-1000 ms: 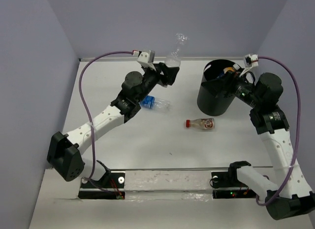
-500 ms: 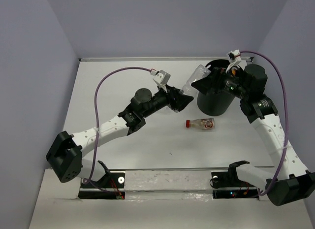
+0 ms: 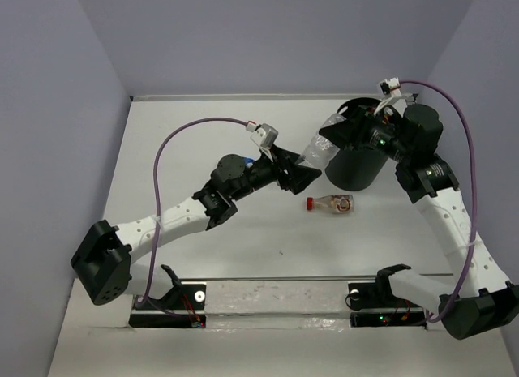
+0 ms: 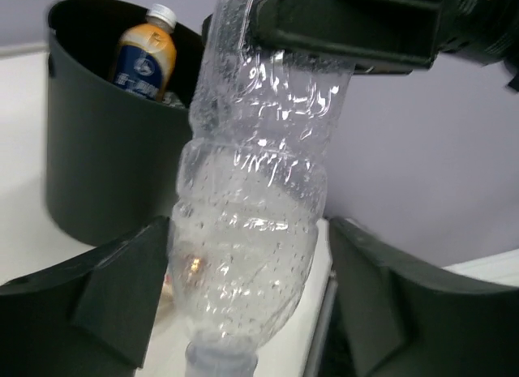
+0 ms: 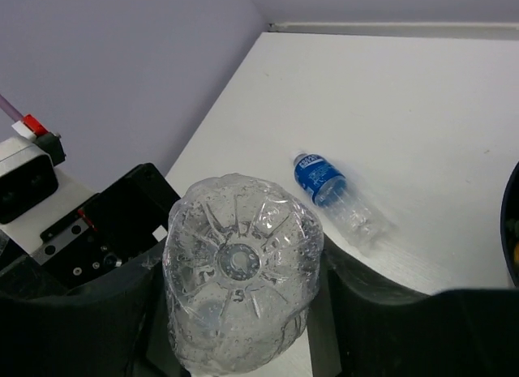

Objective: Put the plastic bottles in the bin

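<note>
1. Top view: the crumpled clear plastic bottle (image 3: 318,150) is hanging beside the tall black cylindrical bin (image 3: 354,173), between the left gripper (image 3: 302,171) and right gripper (image 3: 334,134).
2. Left wrist: wide-spread jaws are letting go of its shoulder.
3. Right wrist: jaws are clamping its base end.

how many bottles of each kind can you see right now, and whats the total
plain clear bottle: 1, held up in the air
blue-labelled bottle: 1, lying flat
red-capped bottle: 1, lying flat
orange-juice bottle: 1, inside the bin
total: 4 bottles in view; the bin may hide more
</note>
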{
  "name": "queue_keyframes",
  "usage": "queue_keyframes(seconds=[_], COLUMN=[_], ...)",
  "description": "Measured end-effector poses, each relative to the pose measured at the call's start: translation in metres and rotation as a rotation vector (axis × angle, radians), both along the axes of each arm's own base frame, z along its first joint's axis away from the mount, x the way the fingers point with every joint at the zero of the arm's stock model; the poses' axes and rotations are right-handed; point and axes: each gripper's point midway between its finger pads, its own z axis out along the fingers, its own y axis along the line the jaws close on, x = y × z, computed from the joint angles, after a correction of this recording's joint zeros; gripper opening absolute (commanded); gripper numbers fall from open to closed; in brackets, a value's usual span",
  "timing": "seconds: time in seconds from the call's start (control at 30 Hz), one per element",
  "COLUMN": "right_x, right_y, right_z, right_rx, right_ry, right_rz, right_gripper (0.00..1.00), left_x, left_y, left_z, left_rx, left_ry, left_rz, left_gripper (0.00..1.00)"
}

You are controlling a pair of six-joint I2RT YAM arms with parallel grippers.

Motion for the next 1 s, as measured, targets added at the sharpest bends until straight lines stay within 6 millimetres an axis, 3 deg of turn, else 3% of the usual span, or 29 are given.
queue_keyframes(seconds=[0.1,0.17,0.33,0.4,0.5,0.67,0.83,1.0], right_x=[0.005,0.013,0.021,0.022,0.022,0.041,0.079,0.110], right_y=[-0.009,-0.024,-0.073,-0.099,-0.125,-0.151,-0.152,-0.143], right_z=[0.005,0.020,0.087,0.115,0.130,0.111,0.067,0.027], right_rx=[-0.018,-0.050,-0.115,-0.141,-0.180,-0.297,-0.434,-0.519], right_ry=[-0.014,-0.052,-0.211,-0.280,-0.317,-0.271,-0.187,-0.113], right_rz=[-0.068,-0.163,-0.432,-0.573,-0.705,-0.847,-0.864,-0.822], right_gripper=[0.20,0.18,0.15,0.15,0.15,0.14,0.14,0.14], left_x=[0.002,0.008,0.037,0.057,0.080,0.106,0.113,0.112], left_y=[0.007,0.015,0.049,0.074,0.106,0.153,0.167,0.182], left_z=[-0.003,-0.006,-0.017,-0.032,-0.057,-0.109,-0.153,-0.175], left_rx=[0.002,0.015,0.056,0.085,0.122,0.191,0.263,0.260], left_ry=[0.022,0.045,0.126,0.197,0.280,0.436,0.539,0.593], left_rz=[0.045,0.104,0.343,0.476,0.632,0.848,0.941,1.005], left_gripper=[0.99,0.99,0.99,0.99,0.99,0.99,0.99,0.99])
